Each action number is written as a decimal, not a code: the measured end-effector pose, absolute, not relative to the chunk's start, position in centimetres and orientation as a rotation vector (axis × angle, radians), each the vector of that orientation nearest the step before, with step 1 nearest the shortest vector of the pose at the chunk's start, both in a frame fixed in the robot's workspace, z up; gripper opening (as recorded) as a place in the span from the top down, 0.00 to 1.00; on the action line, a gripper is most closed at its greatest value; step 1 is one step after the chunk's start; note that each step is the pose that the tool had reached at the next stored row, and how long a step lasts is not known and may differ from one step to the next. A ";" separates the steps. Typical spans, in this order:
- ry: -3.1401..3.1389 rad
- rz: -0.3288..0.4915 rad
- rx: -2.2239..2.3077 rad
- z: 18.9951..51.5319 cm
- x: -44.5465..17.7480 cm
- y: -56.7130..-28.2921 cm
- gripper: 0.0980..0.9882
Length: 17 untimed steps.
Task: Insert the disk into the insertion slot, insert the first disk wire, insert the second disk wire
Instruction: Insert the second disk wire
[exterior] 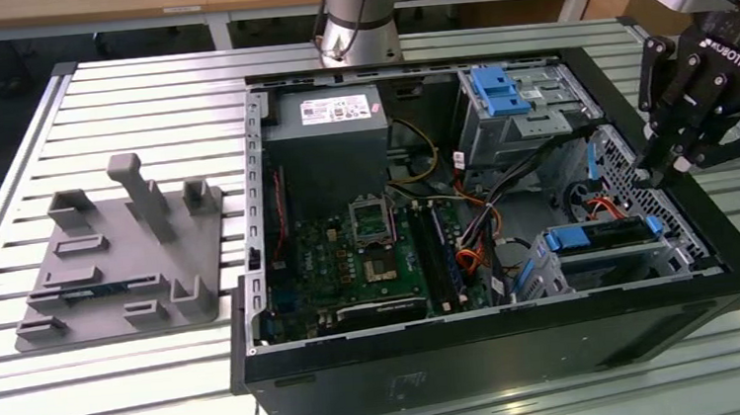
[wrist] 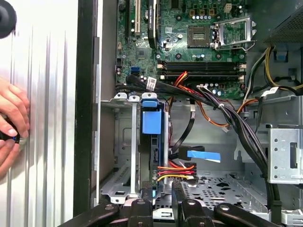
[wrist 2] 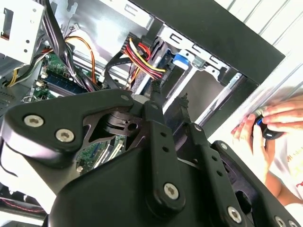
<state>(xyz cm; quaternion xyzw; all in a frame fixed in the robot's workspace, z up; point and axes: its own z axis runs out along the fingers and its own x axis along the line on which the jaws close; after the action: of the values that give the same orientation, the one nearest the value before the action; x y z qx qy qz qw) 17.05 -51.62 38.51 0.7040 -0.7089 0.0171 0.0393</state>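
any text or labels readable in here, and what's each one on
power supply label: print too small to read.
gripper: a white brand mark on its body, no other print.
cable tag: dark print, too small to read.

A ribbed metal table (exterior: 137,107) carries an open black computer case (exterior: 487,352) toward the exterior view's right. A grey plastic holder plate (exterior: 112,287) lies near it, toward the left.

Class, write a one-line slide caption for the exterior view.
Robot hand poised over the open computer case, near the disk sitting in its insertion slot.
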 end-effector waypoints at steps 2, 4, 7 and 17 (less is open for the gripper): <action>-2.161 0.078 2.146 38.5 17.1 -50.9 0.77; -2.148 0.106 2.131 38.5 17.1 -50.2 0.77; -2.130 0.143 2.112 38.5 17.1 -49.1 0.77; -2.071 0.255 2.050 38.3 17.1 -45.2 0.62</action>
<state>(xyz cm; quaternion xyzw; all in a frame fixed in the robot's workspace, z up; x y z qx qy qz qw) 17.05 -45.21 38.26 0.6968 -0.7038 0.0865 0.1081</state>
